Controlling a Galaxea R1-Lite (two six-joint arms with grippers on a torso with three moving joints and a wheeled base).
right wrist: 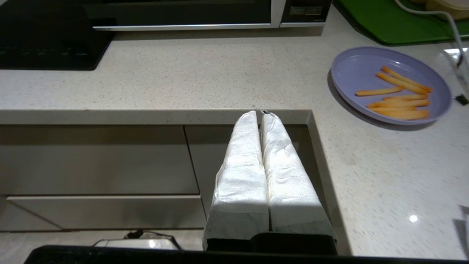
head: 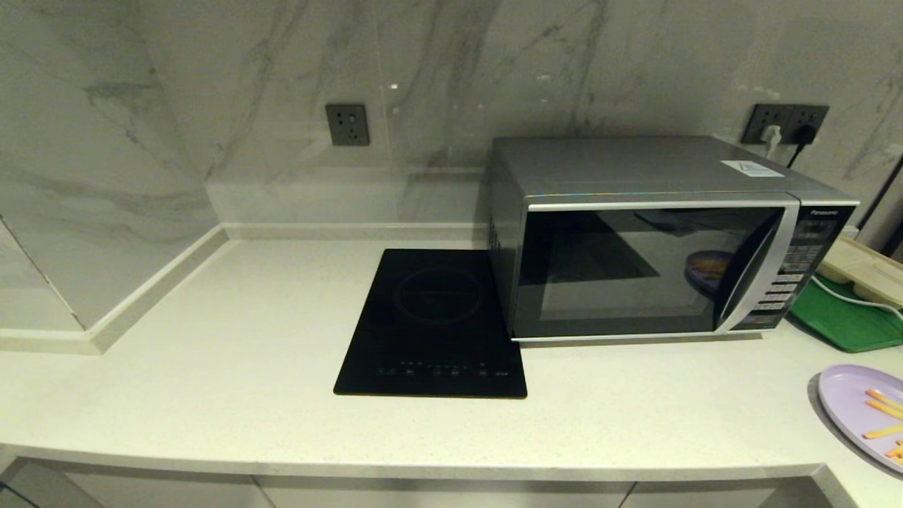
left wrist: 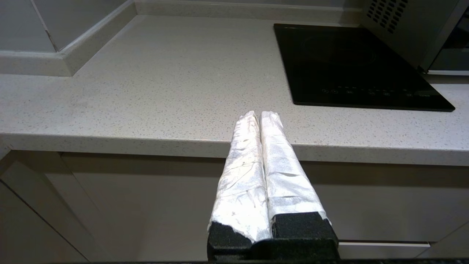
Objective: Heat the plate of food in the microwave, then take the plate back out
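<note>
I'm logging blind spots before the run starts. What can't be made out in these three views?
- Plate of food: head view's right edge cuts it off.
- Microwave: dark glass door reflects, hiding the interior; button labels too small.
- Beige tray on green tray: cropped, contents unseen.
- Left gripper and right gripper, both shut: absent from the head view.

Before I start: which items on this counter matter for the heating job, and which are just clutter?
For the job:
plate of food, out on the counter
microwave, door shut
right gripper, shut, nearest the plate
left gripper, shut, off the counter edge

Lying about:
cooktop
green tray
beige tray
</note>
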